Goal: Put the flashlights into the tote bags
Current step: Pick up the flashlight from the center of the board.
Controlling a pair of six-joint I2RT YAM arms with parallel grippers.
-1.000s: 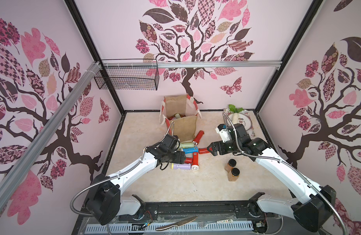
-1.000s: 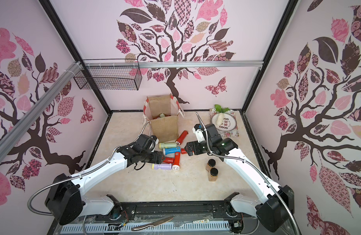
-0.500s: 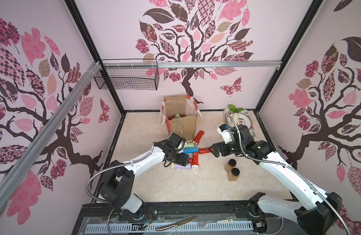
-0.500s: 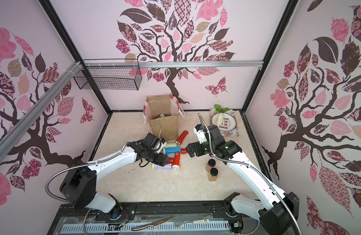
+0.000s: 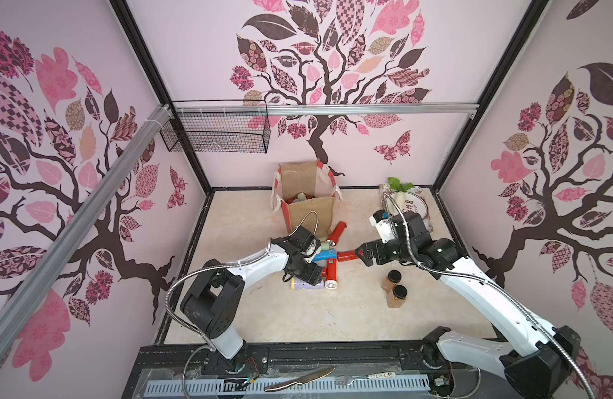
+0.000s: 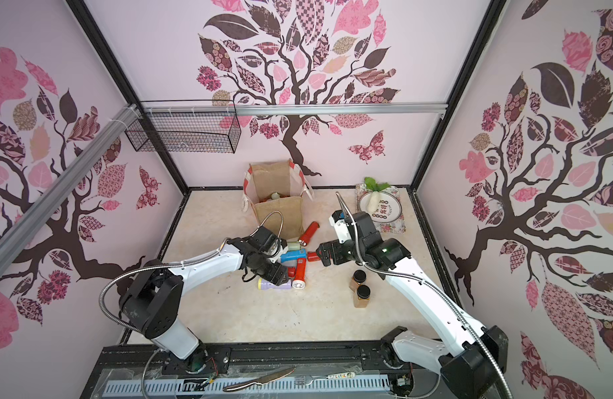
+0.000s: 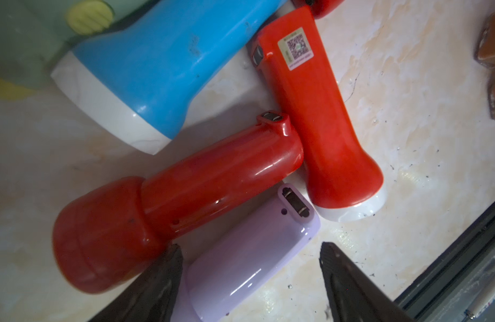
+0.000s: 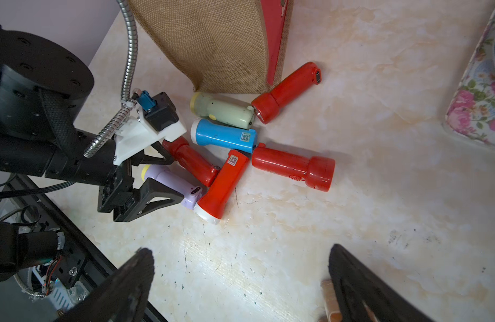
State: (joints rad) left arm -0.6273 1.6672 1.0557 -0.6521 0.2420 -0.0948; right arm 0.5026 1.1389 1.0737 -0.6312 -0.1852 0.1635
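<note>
Left gripper (image 7: 251, 246) spread astride the lilac flashlight (image 7: 240, 267), which lies flat on the surface (image 5: 263, 317) at the near edge of the loose pile. Its long axis runs roughly across the cell, at a slant to the line on which the jaws would close. One finger (image 7: 162, 278) sits in the narrow gap between the lilac barrel and the broad head of a red flashlight (image 7: 146, 212) lying alongside. The other finger stands clear of the barrel over bare surface, so nothing is pinched yet. The left arm reaches in from its base, forearm stretched toward the pile and wrist pitched down over it, plainly the nearer arm for this pick. The right gripper (image 5: 362, 254), jaws wide and empty, hovers high at the pile's far side, just beside a second red flashlight (image 5: 346, 256). The tote bag (image 5: 310, 212) stands upright behind the pile, toward the back wall, with a few flashlights (image 5: 300, 197) showing inside. By this reading, the lift must carry the lilac one up and back over the bag's rim.
</note>
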